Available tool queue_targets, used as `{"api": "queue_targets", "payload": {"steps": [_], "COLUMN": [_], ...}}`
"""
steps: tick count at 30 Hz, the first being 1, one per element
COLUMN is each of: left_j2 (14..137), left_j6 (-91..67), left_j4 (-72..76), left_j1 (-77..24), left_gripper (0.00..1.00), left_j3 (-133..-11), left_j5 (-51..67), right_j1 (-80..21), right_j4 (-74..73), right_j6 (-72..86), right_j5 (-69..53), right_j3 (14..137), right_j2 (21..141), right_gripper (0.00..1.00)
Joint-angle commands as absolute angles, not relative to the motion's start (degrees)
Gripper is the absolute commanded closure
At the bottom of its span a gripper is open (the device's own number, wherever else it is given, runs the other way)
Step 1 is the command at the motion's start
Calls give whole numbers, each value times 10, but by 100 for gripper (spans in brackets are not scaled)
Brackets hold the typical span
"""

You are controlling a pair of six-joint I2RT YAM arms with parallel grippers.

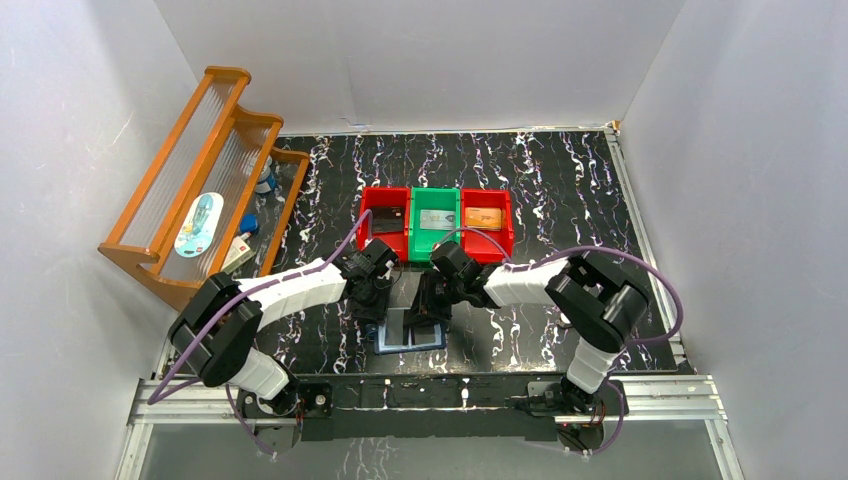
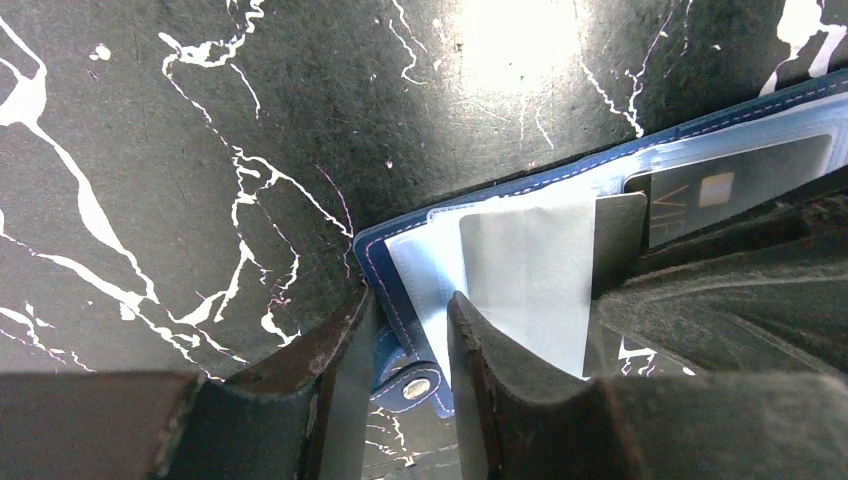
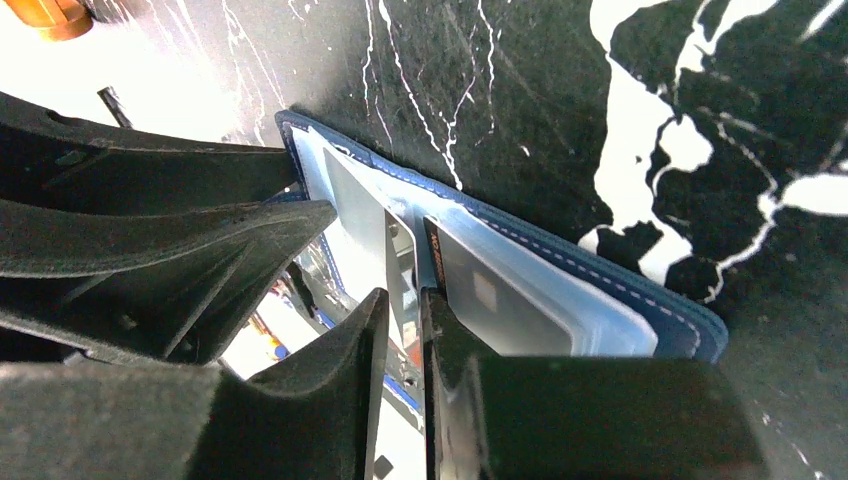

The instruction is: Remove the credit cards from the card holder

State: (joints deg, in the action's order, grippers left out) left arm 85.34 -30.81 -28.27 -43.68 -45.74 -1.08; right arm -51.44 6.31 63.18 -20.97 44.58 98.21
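The credit cards (image 3: 490, 300) look stiff and slick inside the floppy card holder (image 3: 690, 325), so pinch an exposed edge. The left jaws straddle its corner, nearly shut. Whether the right jaws grip, I cannot tell.

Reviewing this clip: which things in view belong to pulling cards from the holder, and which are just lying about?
In the job: card holder, credit card in its sleeve, left gripper, right gripper, left red bin, green bin, right red bin.
Lying about: wooden rack.
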Motion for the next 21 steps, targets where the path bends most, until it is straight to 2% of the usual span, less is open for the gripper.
{"api": "queue_targets", "payload": {"steps": [1, 5, 8, 21], "left_j2": [883, 884, 884, 877], "left_j6": [-294, -295, -294, -296], "left_j4": [-322, -322, -323, -323], "left_j1": [-444, -445, -445, -445], "left_gripper": [72, 72, 73, 74], "left_j3": [-421, -421, -420, -415], "left_j5": [-36, -36, -37, -45], "right_j1": [-515, -515, -515, -493], "right_j4": [77, 84, 66, 54], "right_j6": [624, 626, 625, 610], "right_j5": [-225, -225, -204, -213], "right_j3": [459, 457, 453, 421], "right_j2": [1014, 1010, 993, 941], "right_gripper": [75, 87, 92, 92]}}
